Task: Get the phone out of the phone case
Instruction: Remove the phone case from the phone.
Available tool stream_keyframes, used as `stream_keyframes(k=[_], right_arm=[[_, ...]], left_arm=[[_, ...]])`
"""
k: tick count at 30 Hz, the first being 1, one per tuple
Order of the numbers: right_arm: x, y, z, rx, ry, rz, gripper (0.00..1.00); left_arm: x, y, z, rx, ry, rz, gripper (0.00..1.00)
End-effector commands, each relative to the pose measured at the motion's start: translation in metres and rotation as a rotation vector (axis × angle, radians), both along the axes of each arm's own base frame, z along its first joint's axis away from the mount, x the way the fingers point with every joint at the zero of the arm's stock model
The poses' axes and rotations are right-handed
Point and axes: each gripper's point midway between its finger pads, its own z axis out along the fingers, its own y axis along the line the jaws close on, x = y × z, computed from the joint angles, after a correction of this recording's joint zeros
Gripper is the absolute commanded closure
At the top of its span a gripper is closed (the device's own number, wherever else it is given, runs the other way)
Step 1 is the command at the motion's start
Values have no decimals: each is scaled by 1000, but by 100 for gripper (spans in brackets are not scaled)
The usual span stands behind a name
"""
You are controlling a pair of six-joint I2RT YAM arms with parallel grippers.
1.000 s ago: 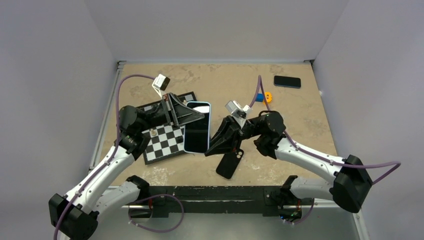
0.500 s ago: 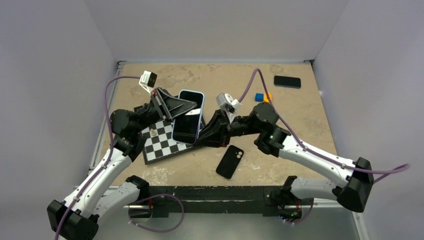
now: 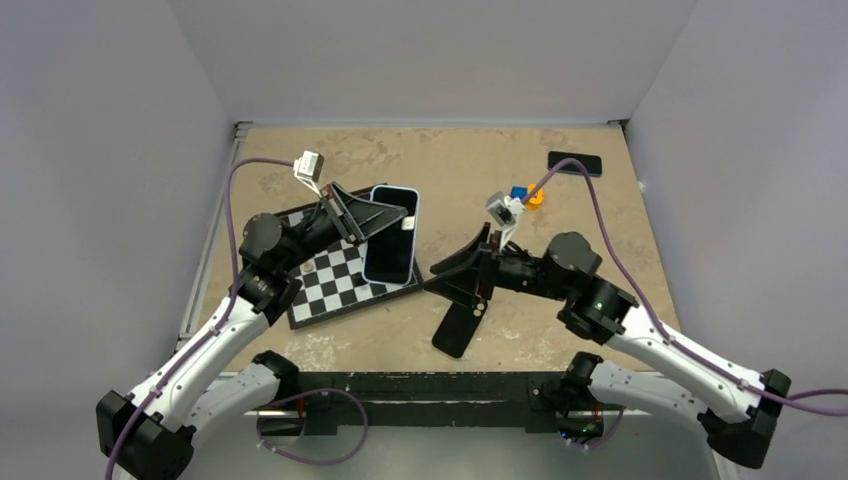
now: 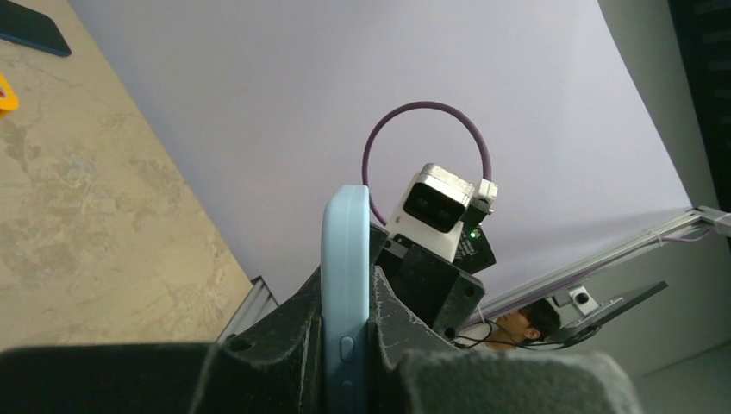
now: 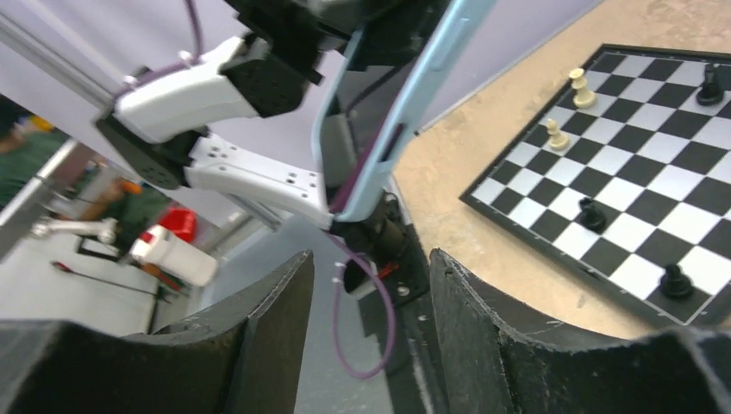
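The phone (image 3: 390,250), black screen up with a light-blue rim, hangs tilted over the chessboard (image 3: 335,285). My left gripper (image 3: 400,217) is shut on its upper part. In the left wrist view the phone's pale blue edge (image 4: 345,259) stands clamped in the left gripper (image 4: 345,289). The black phone case (image 3: 457,335) lies empty on the table, its far end under my right gripper (image 3: 438,281). The right gripper (image 5: 371,280) is open with nothing between its fingers, a short way right of the phone (image 5: 405,112).
Chess pieces stand on the chessboard (image 5: 655,198). An all-black phone slab (image 3: 575,163) lies at the back right. A blue block (image 3: 518,192) and an orange piece (image 3: 537,197) sit behind the right arm. Walls close the table on three sides.
My right gripper has opened and drawn back to the right, away from the phone's lower edge. The left arm has shifted the phone slightly right. The case has stayed on the table.
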Motion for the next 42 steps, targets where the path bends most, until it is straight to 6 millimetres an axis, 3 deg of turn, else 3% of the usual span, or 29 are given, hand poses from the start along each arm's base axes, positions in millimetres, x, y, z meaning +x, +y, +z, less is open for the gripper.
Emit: stream_keyframes(k=[1,6,9,27,42], right_arm=[[-22,-24,42,196,118,4,46],[-38,-13,64,281,169,142,64],[-35,-4,66,306,187,171,67],[-11,22,30,237,239,128,61],[-11,17,16,205,235,101,61]], left_arm=[[2,7,20,2,-117,78,100],[3,5,23,4,-126,76,100],[3,7,25,-2,-127,81,100],[-3,11,34,-35,-134,78,100],[-1,9,32,-17,-135,78,100]])
